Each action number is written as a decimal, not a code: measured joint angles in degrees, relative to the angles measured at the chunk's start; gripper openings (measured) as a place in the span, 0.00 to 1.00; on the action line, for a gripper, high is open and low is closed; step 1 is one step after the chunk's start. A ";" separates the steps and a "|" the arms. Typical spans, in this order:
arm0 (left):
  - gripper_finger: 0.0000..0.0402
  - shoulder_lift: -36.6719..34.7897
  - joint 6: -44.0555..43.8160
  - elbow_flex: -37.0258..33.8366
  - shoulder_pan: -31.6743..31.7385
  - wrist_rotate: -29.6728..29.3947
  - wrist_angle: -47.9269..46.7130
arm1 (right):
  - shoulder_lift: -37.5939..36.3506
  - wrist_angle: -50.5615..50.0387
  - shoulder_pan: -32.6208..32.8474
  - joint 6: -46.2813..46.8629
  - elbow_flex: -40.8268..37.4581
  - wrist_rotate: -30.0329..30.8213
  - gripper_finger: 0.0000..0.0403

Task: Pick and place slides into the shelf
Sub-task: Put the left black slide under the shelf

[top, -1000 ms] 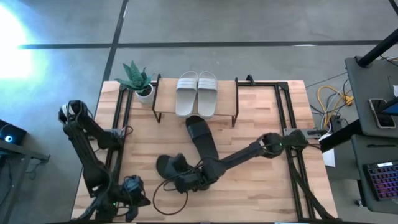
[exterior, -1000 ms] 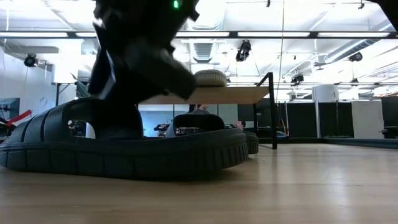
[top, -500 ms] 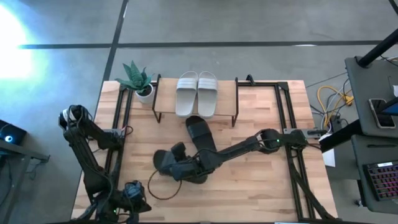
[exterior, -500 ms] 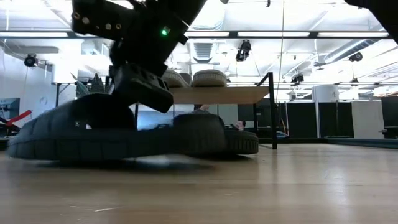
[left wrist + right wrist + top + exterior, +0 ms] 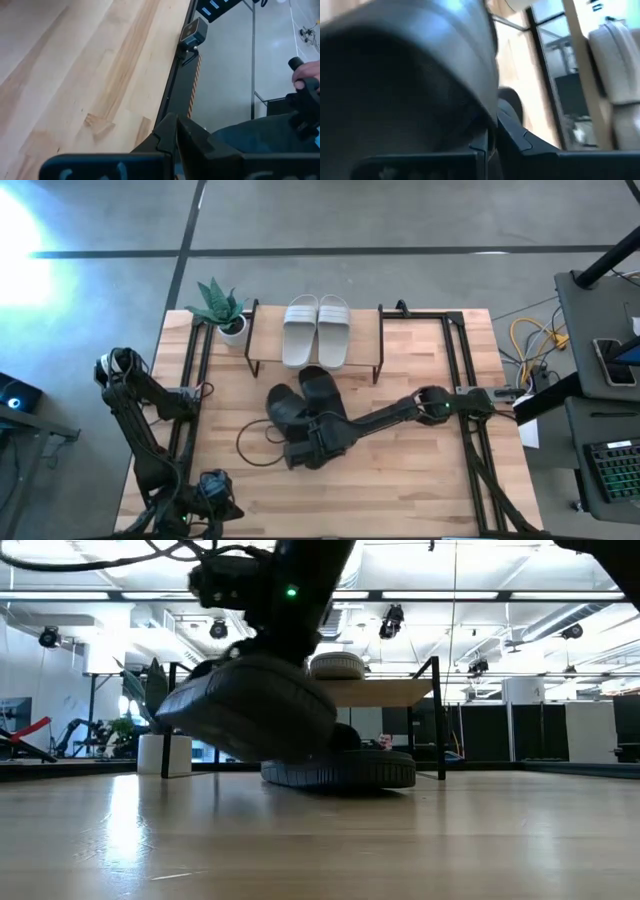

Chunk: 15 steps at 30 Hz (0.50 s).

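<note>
The right gripper (image 5: 300,442) is clamped on a black sandal (image 5: 284,408), holding it clear of the table (image 5: 420,480). The other black sandal (image 5: 320,392) lies just beside it, with the shelf (image 5: 262,332) and its pale pair (image 5: 316,328) beyond. The left gripper (image 5: 208,498) waits well apart at the table's edge; it is shut.

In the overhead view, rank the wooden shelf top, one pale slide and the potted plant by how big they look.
1. Shelf, clearly the largest.
2. Pale slide and potted plant: they cover a similar area, so I won't rank them. The slide is longer, the plant's leaves spread wider.

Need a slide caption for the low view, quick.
Right claw lifts a black slide off the table toward the shelf.
</note>
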 joint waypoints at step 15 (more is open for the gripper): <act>0.00 -0.04 -0.11 -0.07 0.02 -1.51 0.09 | 0.20 4.37 -1.34 7.65 -0.73 -11.91 0.26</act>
